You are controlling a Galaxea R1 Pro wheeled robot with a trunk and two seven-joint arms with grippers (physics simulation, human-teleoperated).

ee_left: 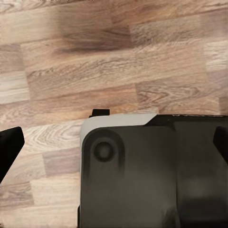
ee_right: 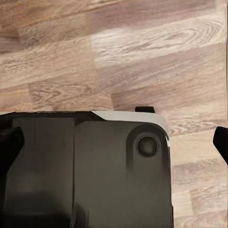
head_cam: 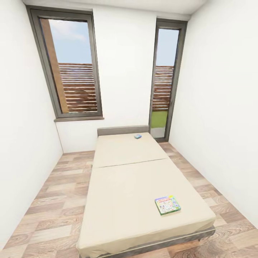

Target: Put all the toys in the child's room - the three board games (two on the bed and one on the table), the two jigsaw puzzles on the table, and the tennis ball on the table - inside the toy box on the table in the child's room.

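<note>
Two board games lie on the beige bed [head_cam: 122, 179]. A green-edged box [head_cam: 167, 204] rests flat near the bed's front right corner, and a small blue box [head_cam: 138, 136] sits at the far end by the headboard. The table, toy box, puzzles and tennis ball are out of view. My left gripper [ee_left: 114, 145] hangs open over my dark base and the wood floor, its black fingertips [ee_left: 9, 147] wide apart with nothing between them. The right gripper [ee_right: 114, 142] is open in the same way, and its fingertips [ee_right: 221, 142] stand at the picture's edges.
The bed fills the middle of a narrow white room. Strips of wood floor [head_cam: 53, 200] run along both sides of it. A window [head_cam: 71, 68] is at the back left and a tall glass door [head_cam: 163, 82] at the back right. My base [ee_left: 152, 175] sits under both grippers.
</note>
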